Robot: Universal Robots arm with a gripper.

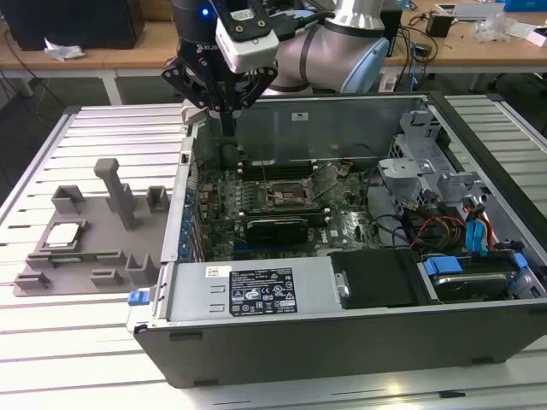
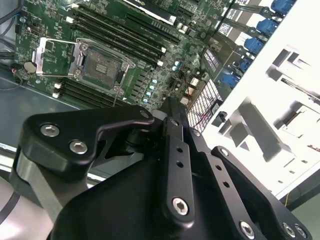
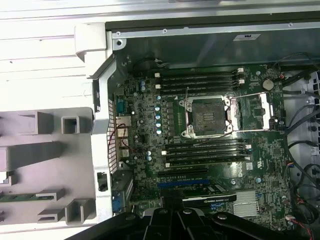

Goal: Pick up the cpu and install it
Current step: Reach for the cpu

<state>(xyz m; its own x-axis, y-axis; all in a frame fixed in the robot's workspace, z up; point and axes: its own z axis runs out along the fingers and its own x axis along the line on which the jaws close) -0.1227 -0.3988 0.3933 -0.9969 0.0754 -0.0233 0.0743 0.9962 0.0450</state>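
The cpu (image 1: 65, 234) lies flat in a recess of the grey tray (image 1: 38, 256), which sits on the slatted desk (image 1: 77, 350) just beside the open case (image 1: 342, 342), on the exterior view's left. The end effector (image 1: 227, 128) hangs fingers-down over the case's rear corner nearest the tray, well apart from the cpu. Its fingers are drawn together to a single narrow tip and grip nothing. In both wrist views the green motherboard (image 3: 150, 130) lies below the black finger linkage (image 2: 175, 165). The square metal-framed socket (image 3: 207, 116) sits between the rows of memory slots. The socket's cover plate (image 3: 256, 112) is folded back beside it. A power supply (image 1: 248, 290) runs along the case's near edge in the exterior view.
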